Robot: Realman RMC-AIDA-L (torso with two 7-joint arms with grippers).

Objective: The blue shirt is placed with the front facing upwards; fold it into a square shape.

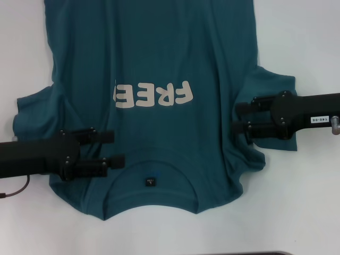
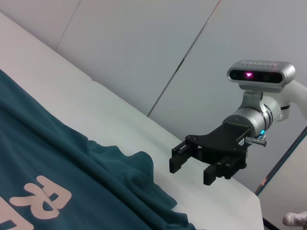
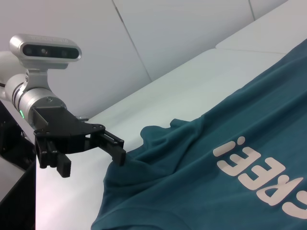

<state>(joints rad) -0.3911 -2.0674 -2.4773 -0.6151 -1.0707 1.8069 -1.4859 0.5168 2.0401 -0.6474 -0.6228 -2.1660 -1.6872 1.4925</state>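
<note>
Head view: large teal-blue cotton T-shirt flat on white bench, print up, unfolded. My left pincer and right pincer gape empty over its sleeves; next I grip both sleeves.

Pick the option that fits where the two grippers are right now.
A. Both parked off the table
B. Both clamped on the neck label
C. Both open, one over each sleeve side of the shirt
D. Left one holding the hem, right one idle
C: in the head view the left gripper and right gripper each show spread fingers with nothing between them, poised over opposite sleeve areas of the blue shirt.
</note>
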